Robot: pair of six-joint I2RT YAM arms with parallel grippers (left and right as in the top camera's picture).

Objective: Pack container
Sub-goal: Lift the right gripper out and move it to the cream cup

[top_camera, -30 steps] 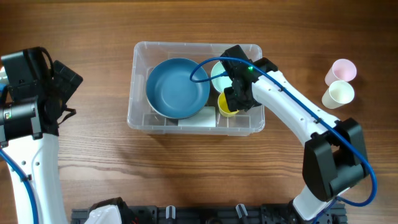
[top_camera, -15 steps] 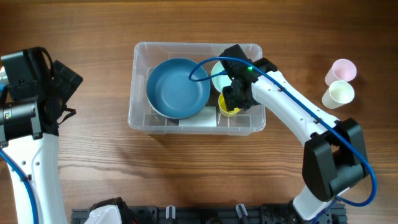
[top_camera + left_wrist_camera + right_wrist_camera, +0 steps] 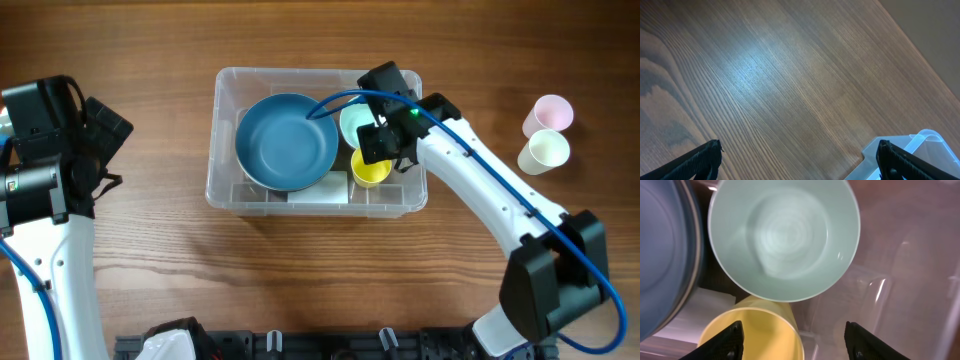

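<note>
Cradling a round blue bowl (image 3: 287, 140), the container (image 3: 222, 187) — clear plastic — shows ridges.

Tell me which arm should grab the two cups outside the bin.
Right. The pink cup and cream cup stand right of the container, near the open right gripper hovering over it. The left gripper sits beyond the container's opposite side.

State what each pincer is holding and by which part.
Nothing is held. The left pincer is open over the table; the right pincer stands open above the yellow cup inside the container.
</note>
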